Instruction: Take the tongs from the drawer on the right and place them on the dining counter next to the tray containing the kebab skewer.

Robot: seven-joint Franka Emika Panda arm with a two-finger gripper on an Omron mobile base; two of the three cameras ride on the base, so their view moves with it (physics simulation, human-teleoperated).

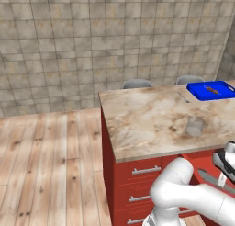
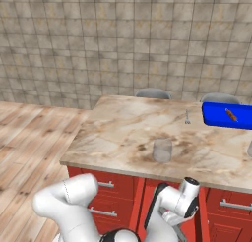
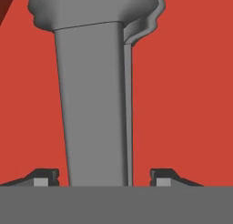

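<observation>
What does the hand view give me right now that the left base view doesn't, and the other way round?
Hand view alone: the gripper straddling the tongs, fingertips apart on either side with gaps, so open, not yet gripping; the red drawer floor lies behind.

Left base view alone: the dining counter with the blue tray holding the kebab skewer, a clear cup, a small silver utensil beside the tray, and stools behind.

Both: the grey tongs, seen at the left base view's lower right beside the arm.
</observation>
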